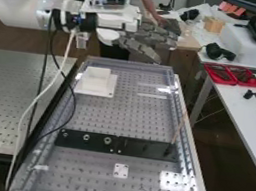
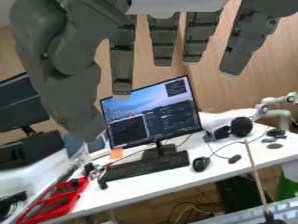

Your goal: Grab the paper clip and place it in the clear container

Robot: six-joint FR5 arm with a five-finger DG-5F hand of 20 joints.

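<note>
The hand (image 1: pixel 152 37) is released; the paper clip (image 1: pixel 147 190) lies aslant, pointing end unclear.

Glossy metal bench (image 1: pixel 99 115), matt fingers (image 1: pixel 156 36)

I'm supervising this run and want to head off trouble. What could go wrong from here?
The black cable loops down over the perforated benchtop and might snag if the arm moves. The thin stick standing at the black strip could be knocked by the hand if it comes down carelessly on that side.
</note>
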